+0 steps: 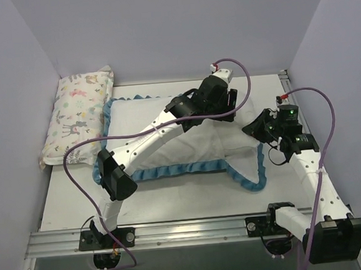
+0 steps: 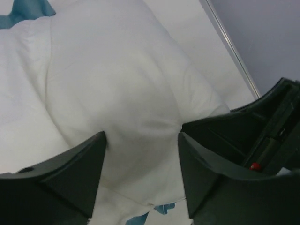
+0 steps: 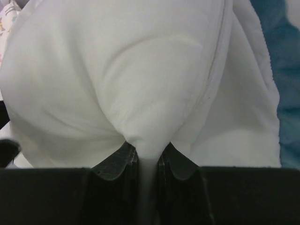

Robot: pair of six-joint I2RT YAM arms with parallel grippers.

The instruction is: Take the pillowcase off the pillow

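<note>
A large fabric pillowcase [image 1: 135, 116], plain white side up and edged with a blue ruffled trim, is seen lying flat across the middle of the pale table [image 1: 173, 201], its long side parallel to the near edge. A large plump plain white pillow [image 3: 117, 79] is found at the pillowcase's right end, where its rounded white bulk is seen swelling out beside the blue trim. The left gripper [image 1: 227, 109] is held over the far right part of the bedding, its arm stretched diagonally across the pillowcase. In the left wrist view its dark fingers [image 2: 79, 159] are held well apart, and a rounded bulge of the pillow's white cloth is seen between them; no grip is made on it. The right gripper [image 1: 256, 129] is placed at the right end of the pillow, just beside the blue ruffle. In the right wrist view its fingers [image 3: 126, 157] are drawn close together and a narrow fold of the pillow's white cloth is pinched between them, with creases spreading upward from the pinch. A stitched seam is seen running down the pillow just to the right of the fold, with white cloth and blue trim beyond it. A smaller white pillow printed with pastel animals [image 1: 82, 111] is seen at the table's left edge against the wall, touching the pillowcase's left ruffle.
</note>
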